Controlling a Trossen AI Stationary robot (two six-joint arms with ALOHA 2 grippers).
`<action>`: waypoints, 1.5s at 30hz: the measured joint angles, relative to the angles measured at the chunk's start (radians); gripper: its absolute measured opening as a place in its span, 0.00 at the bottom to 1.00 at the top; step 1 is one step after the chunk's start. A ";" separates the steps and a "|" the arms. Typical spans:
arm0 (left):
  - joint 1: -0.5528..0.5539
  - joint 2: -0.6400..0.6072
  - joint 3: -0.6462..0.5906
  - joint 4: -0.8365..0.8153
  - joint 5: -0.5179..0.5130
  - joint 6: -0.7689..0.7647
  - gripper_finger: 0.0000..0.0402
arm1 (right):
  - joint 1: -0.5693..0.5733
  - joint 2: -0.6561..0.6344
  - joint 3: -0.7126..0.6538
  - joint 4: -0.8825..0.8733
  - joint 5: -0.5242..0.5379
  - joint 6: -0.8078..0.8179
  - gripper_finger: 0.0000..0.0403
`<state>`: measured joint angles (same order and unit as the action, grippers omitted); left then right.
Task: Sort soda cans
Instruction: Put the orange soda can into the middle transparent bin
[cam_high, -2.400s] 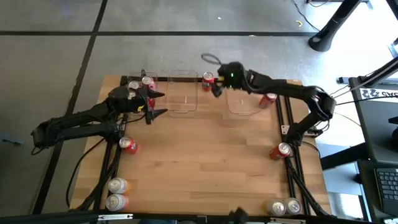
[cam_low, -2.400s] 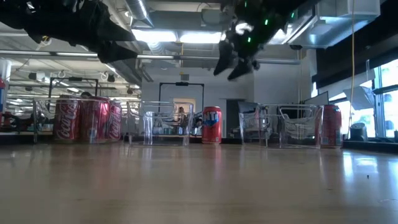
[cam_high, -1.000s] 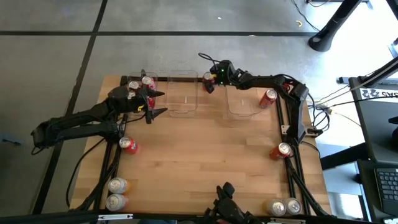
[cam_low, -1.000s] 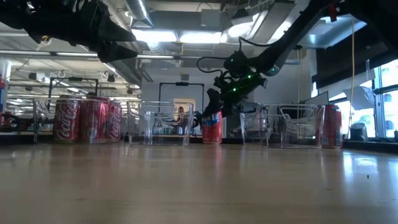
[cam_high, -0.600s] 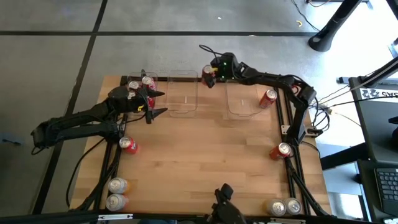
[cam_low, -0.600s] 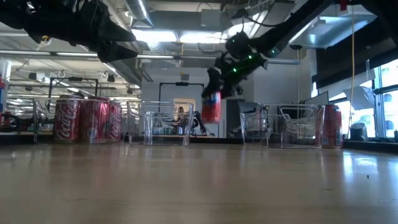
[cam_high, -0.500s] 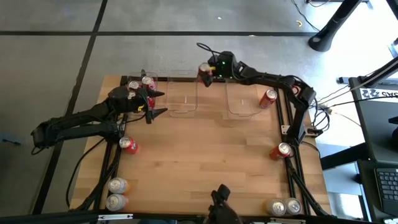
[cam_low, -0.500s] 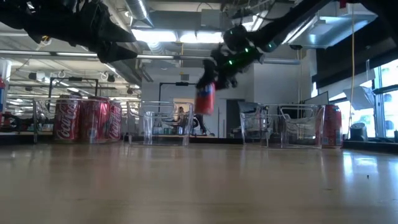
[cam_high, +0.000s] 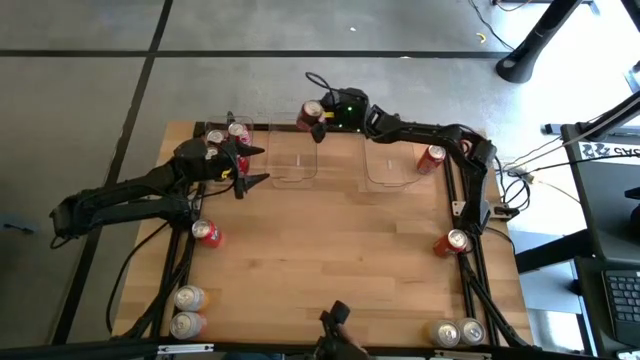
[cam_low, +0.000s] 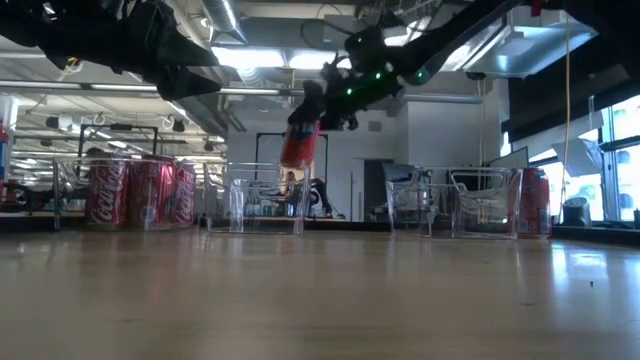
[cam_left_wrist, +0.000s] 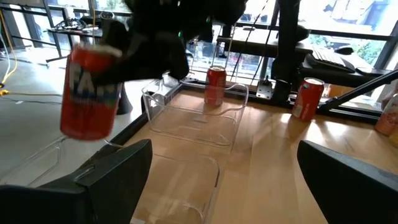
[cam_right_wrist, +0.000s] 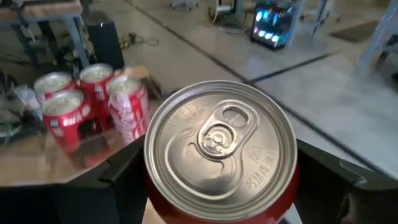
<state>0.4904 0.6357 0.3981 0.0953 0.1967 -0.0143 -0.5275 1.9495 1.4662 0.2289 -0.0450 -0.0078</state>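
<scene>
Held can: the red soda can (cam_low: 298, 146) is clamped between the right gripper (cam_high: 322, 113) fingers, lifted clear of the table.
Axis: it hangs nearly upright, slightly tilted, silver top toward the wrist.
Drop target: the middle clear bin (cam_high: 296, 155) isn't squarely below the gripper yet, so I'd judge a move further left and toward the front remains before lowering.
Neighbours: red cans (cam_high: 228, 137) fill the bin beyond it.
Left gripper (cam_high: 252, 166): jaws apart, empty, hovering near those cans; the left arm is plainly nearer.

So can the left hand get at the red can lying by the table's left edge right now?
Probably yes: the left hand is open and empty, and the red can lies in the open near that arm, nothing over it.
</scene>
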 joint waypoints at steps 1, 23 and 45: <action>0.000 0.000 0.000 0.000 0.000 0.000 0.97 | -0.001 0.015 0.000 0.005 -0.005 0.004 0.73; 0.000 0.001 0.000 -0.002 0.000 -0.004 0.97 | -0.025 0.202 0.113 -0.120 -0.034 -0.005 0.73; 0.000 0.001 0.000 -0.002 0.000 -0.001 0.97 | -0.029 0.238 0.115 -0.108 -0.026 -0.009 0.93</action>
<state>0.4904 0.6369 0.3981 0.0937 0.1967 -0.0151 -0.5564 2.1876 1.5814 0.1211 -0.0711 -0.0165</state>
